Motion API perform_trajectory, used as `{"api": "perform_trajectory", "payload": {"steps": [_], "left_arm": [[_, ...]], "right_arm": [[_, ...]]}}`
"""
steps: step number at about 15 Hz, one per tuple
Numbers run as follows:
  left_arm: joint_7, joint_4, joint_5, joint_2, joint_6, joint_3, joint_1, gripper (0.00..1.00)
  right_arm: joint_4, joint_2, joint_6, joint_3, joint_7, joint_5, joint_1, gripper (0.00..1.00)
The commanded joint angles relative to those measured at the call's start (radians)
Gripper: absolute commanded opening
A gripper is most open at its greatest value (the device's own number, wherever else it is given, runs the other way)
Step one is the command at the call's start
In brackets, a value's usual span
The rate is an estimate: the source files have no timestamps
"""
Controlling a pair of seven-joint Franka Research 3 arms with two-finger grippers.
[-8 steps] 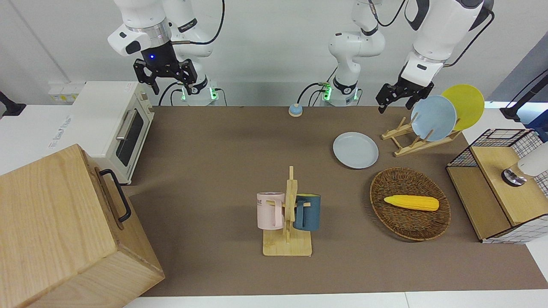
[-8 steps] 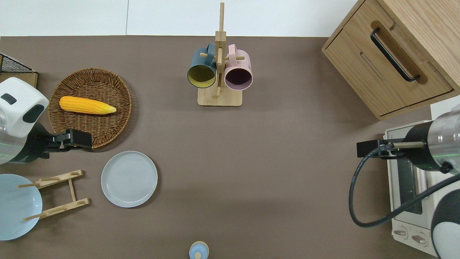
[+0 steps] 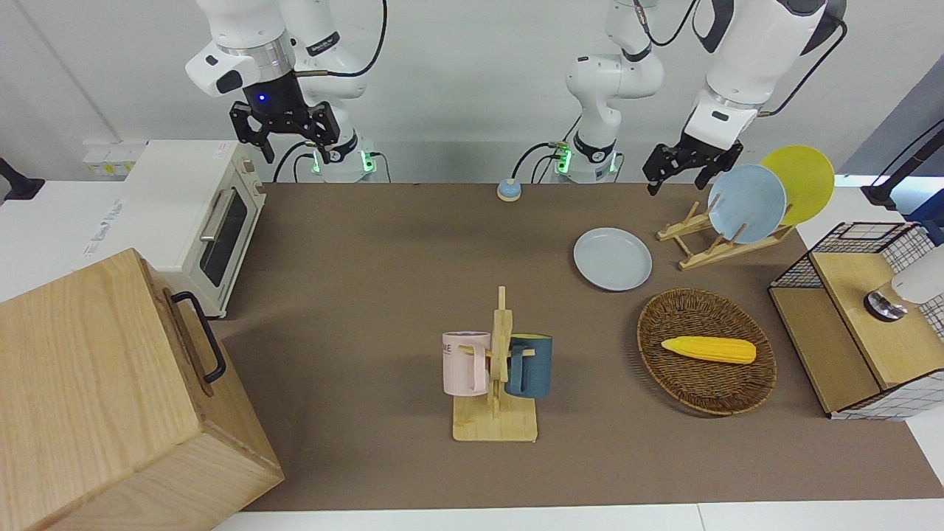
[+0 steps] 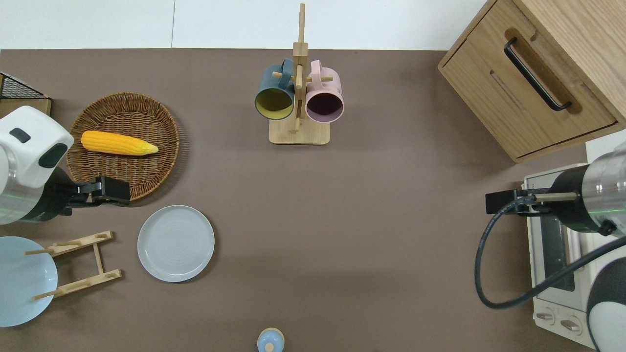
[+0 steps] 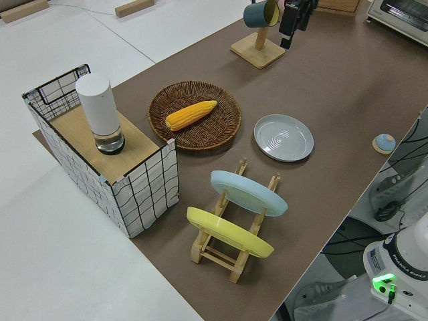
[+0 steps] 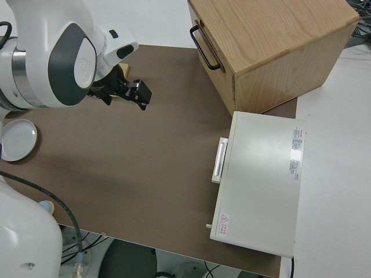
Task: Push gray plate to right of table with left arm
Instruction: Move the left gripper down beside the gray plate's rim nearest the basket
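The gray plate (image 3: 613,259) lies flat on the brown table (image 3: 383,295), toward the left arm's end; it also shows in the overhead view (image 4: 175,243) and the left side view (image 5: 283,138). My left gripper (image 3: 677,181) is up in the air, open and empty. In the overhead view my left gripper (image 4: 117,191) is over the wicker basket's rim (image 4: 146,188), just off the plate's edge and not touching it. My right gripper (image 3: 297,155) is parked, open and empty.
A wooden rack (image 4: 80,264) beside the plate holds a light-blue plate (image 3: 746,203) and a yellow plate (image 3: 800,181). The basket holds a corn cob (image 4: 119,143). A mug rack (image 4: 298,98), a small bell (image 4: 270,341), a toaster oven (image 3: 195,221), a wooden box (image 3: 110,398) and a wire crate (image 3: 863,317) also stand here.
My left gripper has shifted slightly toward the right arm's end of the table, still in the air. The plate and the right arm have not moved.
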Motion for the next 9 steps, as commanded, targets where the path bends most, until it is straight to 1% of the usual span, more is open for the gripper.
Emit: {"api": "perform_trajectory", "payload": {"steps": [1,4,7,9], "left_arm": [[0.007,-0.057,0.009,-0.008,0.023,0.017,-0.019,0.99],[0.008,-0.140,0.006,-0.008,0.073,0.038,-0.017,0.99],[0.011,-0.222,0.006,-0.016,0.118,0.038,-0.014,0.99],[0.040,-0.311,0.006,-0.039,0.188,0.038,-0.011,0.99]], "right_arm": [[-0.027,-0.027,0.000,0.014,0.010,0.021,-0.024,0.996],[-0.027,-0.027,0.000,0.014,0.010,0.021,-0.024,0.996],[-0.027,-0.027,0.000,0.014,0.010,0.021,-0.024,0.996],[-0.027,-0.027,0.000,0.014,0.010,0.021,-0.024,0.996]]}}
